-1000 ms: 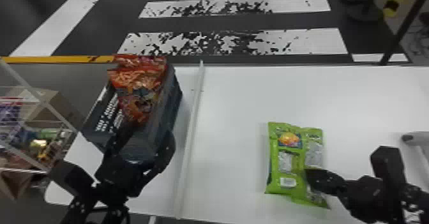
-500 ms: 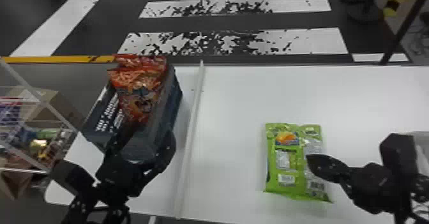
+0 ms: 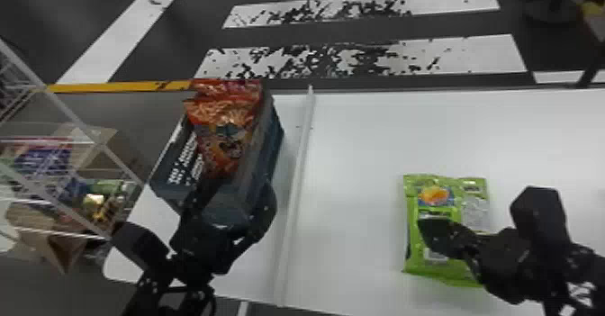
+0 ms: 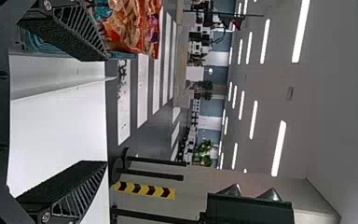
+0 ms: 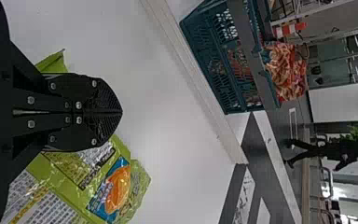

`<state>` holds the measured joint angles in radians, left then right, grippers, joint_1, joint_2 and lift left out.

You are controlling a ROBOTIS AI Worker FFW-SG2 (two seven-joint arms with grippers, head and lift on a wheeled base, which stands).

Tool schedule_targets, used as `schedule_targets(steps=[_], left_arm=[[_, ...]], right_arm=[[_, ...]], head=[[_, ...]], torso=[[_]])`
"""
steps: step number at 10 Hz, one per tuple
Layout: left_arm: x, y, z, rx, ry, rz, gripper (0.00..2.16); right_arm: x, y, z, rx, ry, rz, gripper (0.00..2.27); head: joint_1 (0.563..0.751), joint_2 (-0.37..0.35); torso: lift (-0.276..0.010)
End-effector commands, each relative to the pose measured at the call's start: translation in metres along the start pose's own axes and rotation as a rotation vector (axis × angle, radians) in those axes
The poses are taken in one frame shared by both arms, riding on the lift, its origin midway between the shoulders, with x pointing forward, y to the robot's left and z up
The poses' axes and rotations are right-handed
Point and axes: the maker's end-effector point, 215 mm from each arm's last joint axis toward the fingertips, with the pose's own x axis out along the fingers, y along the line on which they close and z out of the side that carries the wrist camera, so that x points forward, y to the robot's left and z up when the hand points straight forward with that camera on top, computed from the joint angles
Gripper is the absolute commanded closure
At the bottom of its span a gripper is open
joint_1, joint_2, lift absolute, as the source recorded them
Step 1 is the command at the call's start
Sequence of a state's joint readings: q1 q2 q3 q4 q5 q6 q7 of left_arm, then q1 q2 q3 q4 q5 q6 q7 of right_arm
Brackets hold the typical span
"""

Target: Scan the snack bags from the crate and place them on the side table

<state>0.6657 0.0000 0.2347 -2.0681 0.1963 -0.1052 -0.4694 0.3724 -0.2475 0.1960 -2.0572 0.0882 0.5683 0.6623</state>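
Head view showed one left gripper (image 3: 238,193) at the near end of one crate (image 3: 265,157), and one right gripper (image 3: 425,225) over the green snack packaging (image 3: 414,252). At least two orange-red bags (image 3: 220,112) overlapped in the crate, their crinkled, glossy film rising above its rim; how many lay beneath could not be told. The crate was stiff blue-green plastic, boxy, with slatted walls, and stood on the left part of the smooth white table (image 3: 360,157), near its far edge. The green snack packaging lay flat on the right part, shiny and roughly rectangular, with an orange picture printed on it; whether it was one bag or two overlapping could not be told.

Left wrist view showed two flat black fingers (image 4: 79,32) with ribbed sides, spread wide, with nothing held between them; one was beside the crate. Right wrist view showed the other pair pressed together along a rounded tip, gripping nothing. Whether that tip touched the packaging below could not be told.

One straight, raised pale strip (image 3: 297,180) ran from near to far between the crate and the green snack packaging. It passed close beside the crate, while a wide white stretch separated it from the packaging.
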Motion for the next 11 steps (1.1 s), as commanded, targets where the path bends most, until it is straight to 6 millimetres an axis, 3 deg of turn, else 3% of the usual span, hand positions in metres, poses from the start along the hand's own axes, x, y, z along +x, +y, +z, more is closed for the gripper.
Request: schedule_targets(steps=[1,3,5,11], left_arm=[[0.000,0.000,0.000,-0.002,0.000,0.002,0.09],[0.000,-0.001,-0.001,0.000,0.001,0.000,0.09],[0.000,-0.001,-0.002,0.000,0.005,0.000,0.09],[0.001,-0.003,-0.004,-0.006,0.009,-0.003,0.09]], right_arm=[[0.020,0.017,0.000,-0.039,0.019,0.031,2.04],[0.037,0.022,-0.008,-0.073,0.047,0.040,2.04],[0.043,0.010,-0.008,-0.088,0.061,0.022,2.04],[0.036,-0.020,-0.028,-0.104,0.110,-0.022,2.04]], head=[[0.695,0.277],[0.695,0.311],[0.695,0.327],[0.695,0.289]], torso=[[-0.094],[-0.094],[-0.094],[-0.094]])
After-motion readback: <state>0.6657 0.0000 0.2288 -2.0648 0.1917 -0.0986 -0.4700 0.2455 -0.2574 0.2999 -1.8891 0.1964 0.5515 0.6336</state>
